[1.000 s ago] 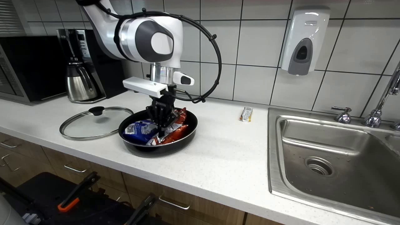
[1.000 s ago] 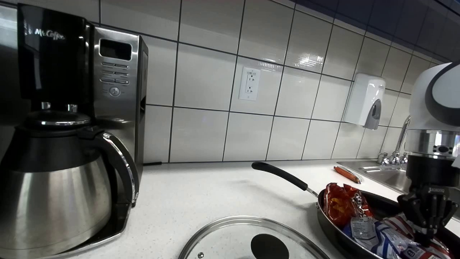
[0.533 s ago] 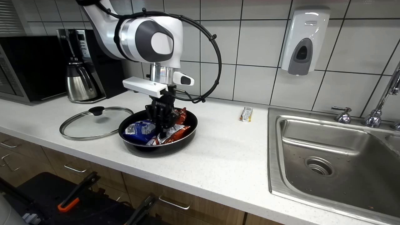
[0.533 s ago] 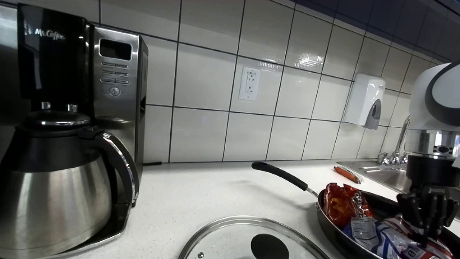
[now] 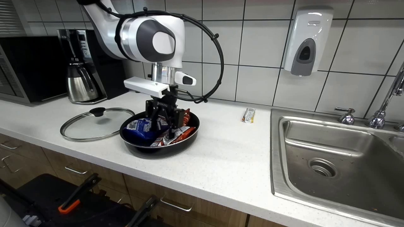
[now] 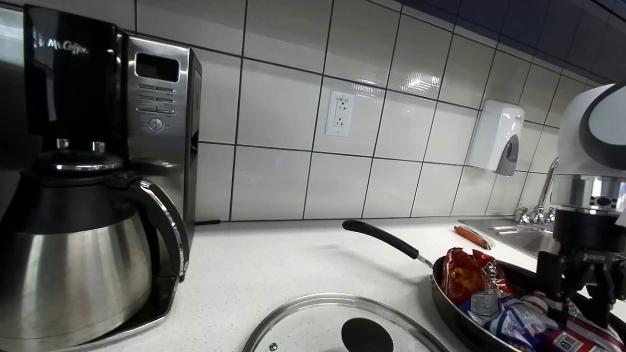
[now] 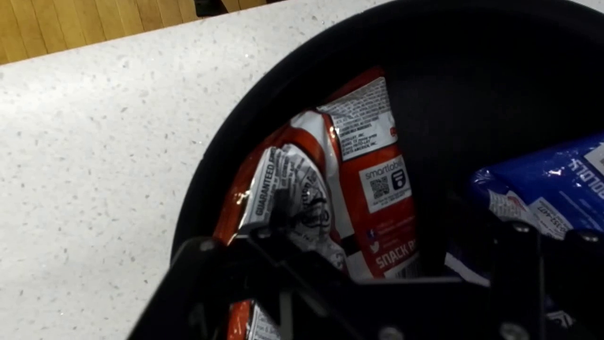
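Just now, on the white speckled bench [image 5: 227, 151], the round black frying pan [image 5: 157, 153] and the steel-rimmed clear glass lid [image 5: 94, 126] beside it lie as they did a second ago. Inside the pan, the shiny blue plastic snack bag [image 5: 140, 134] and the red-and-white foil snack bag [image 7: 354, 198] have shifted slightly as the jaws spread. Those jaws went from nearly together to wide apart; nothing looks clamped between them, so no bag seems in hand. Their tips reach down among the bags, but whether they touch the wrappers I cannot tell.
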